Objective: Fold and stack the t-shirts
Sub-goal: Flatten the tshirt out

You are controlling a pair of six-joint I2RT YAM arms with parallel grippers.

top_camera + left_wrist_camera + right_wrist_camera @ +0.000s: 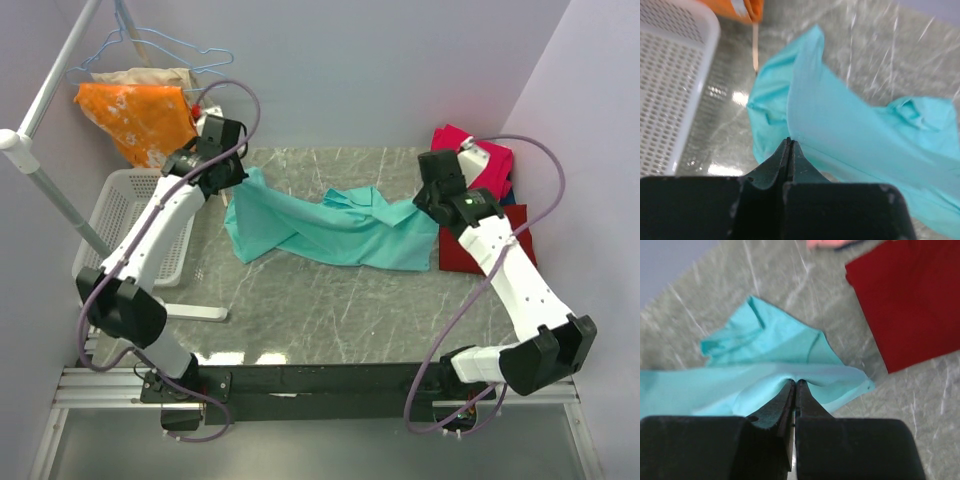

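Left gripper (789, 143): jaws were pressed together on a pinch of the teal t-shirt (330, 232) at its left end, beside the basket.
Right gripper (796, 384): jaws were likewise closed on a fold of the same shirt at its right end, near the dark red t-shirt (910, 300).
Teal t-shirt, position: it hung over the far middle of the table (330, 320), spanning from one gripper to the other, creased and bunched, with one sleeve turned up in the middle.
Reason for the two-ended hold: judged to be preparation for pulling the shirt out flat. A single grip would leave it crumpled, and no clean fold could start from that.
Dark red t-shirt, position: it lay flat with straight edges at the right side of the table, partly under the right arm. It was judged already folded and serving as the stacking place, kept clear of the working area.
Magenta-pink t-shirt (455, 138): it lay beyond the red one, against the back wall. Whether it was folded could not be told.
Basket (118, 215): white perforated plastic, standing at the left edge of the table. No garment was visible in the part shown, and the left arm hid the rest.
Hanging items: an orange blotched cloth (140, 115) and a beige cloth (150, 78) hung on the rack behind the basket, untouched.
Task status: judged early for this shirt, with no fold yet made.
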